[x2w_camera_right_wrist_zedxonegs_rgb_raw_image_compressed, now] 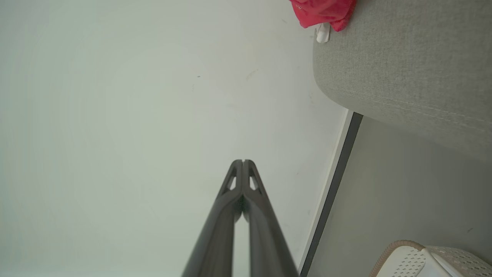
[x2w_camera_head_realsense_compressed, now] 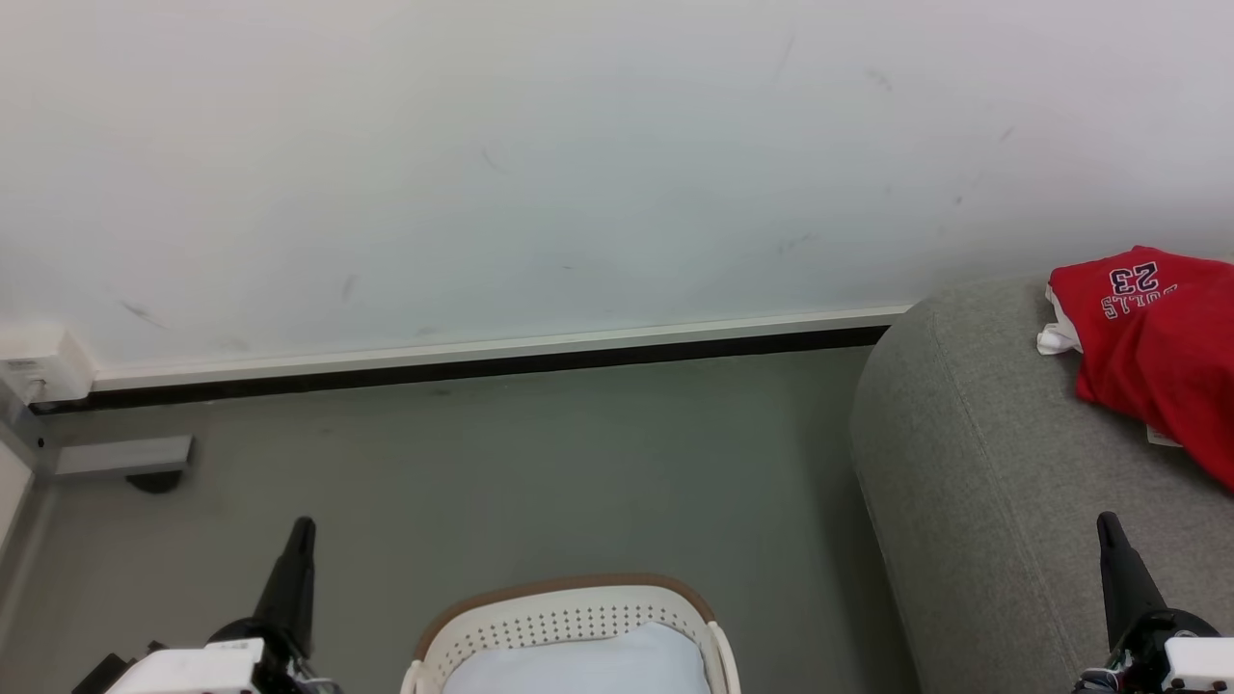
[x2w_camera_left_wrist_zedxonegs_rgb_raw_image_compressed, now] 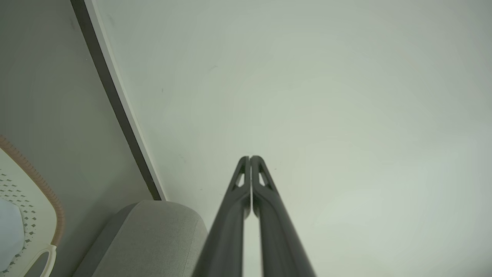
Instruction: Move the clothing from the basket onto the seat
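Both left claw (x2w_camera_head_realsense_compressed: 302, 528) and right claw (x2w_camera_head_realsense_compressed: 1108, 523) sit pressed together; reaching so would shove the basket (x2w_camera_head_realsense_compressed: 569, 586)'s pale contents (x2w_camera_head_realsense_compressed: 578, 663), possibly cloth.

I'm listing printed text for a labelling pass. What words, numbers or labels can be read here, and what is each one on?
"23": navy-and-white number on the red garment lying on the grey sofa, seen upside down.
"BULLS": same garment, next to the number, also upside down.
Label on the white wall box: too small to read.
The white tag at the garment's edge: nothing legible.
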Motion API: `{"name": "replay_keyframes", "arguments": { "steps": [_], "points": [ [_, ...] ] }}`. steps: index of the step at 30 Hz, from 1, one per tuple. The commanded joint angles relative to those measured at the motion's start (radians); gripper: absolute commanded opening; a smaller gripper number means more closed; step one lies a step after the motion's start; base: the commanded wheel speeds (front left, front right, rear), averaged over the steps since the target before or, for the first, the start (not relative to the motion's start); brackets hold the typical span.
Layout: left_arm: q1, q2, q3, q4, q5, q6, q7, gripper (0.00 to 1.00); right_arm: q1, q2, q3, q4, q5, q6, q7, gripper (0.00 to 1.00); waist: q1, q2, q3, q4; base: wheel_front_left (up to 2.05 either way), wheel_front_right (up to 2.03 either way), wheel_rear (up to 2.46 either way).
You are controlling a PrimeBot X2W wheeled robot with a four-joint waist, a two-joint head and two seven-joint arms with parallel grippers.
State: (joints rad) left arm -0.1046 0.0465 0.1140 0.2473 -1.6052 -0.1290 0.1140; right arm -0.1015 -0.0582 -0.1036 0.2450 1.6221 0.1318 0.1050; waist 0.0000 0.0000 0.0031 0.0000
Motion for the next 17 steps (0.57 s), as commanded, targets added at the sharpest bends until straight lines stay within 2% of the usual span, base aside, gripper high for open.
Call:
{"name": "replay_keyframes", "arguments": {
  "steps": [1, 17],
  "points": [
    [-0.009, 0.007, 0.002, -0.003, -0.014, -0.004, 0.004, 0.0, -0.012, 0.0, -0.003, -0.003, -0.002, -0.002, 0.005, 0.0, 0.0, 0.0, 0.0, 0.0, 0.0, 0.0, 0.0],
    [-0.009, 0.007, 0.002, -0.003, -0.014, -0.004, 0.004, 0.0, -0.012, 0.002, -0.005, -0.003, -0.005, -0.002, 0.007, 0.0, 0.0, 0.0, 0.0, 0.0, 0.0, 0.0, 0.0]
  ]
}}
